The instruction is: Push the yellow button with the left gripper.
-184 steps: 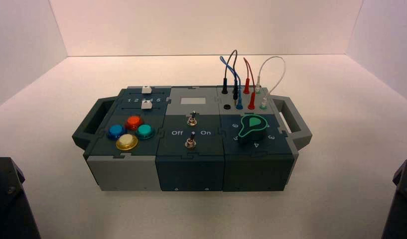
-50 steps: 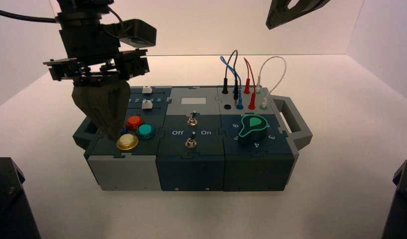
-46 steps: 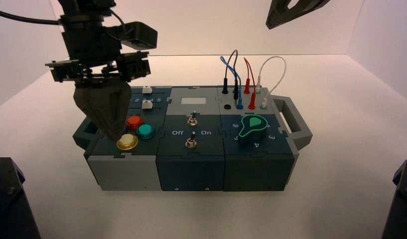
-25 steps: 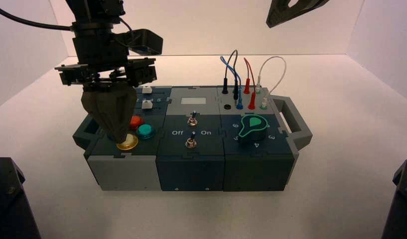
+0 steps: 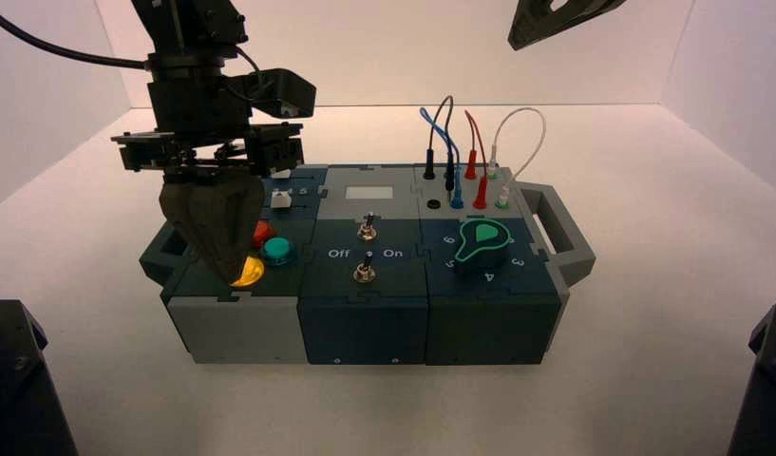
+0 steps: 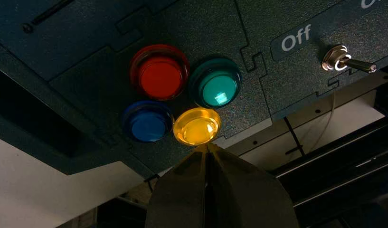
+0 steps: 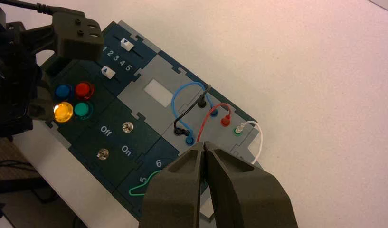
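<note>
The yellow button (image 6: 197, 126), sitting at the near edge of the four-button cluster on the box's (image 5: 365, 313) left end, is lying directly under the tip of the left gripper (image 6: 207, 148), whose fingers are pressing together into one wedge and appear to be touching the dome. Farther off, the right gripper (image 7: 204, 148), its fingers likewise closed on nothing, is hanging high above the wired right end.

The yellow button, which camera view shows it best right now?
The left wrist view: the yellow button sits whole and lit, with the shut left tool at its edge. In the high view that tool covers most of the button. The right wrist view shows it glowing, but far off.
</note>
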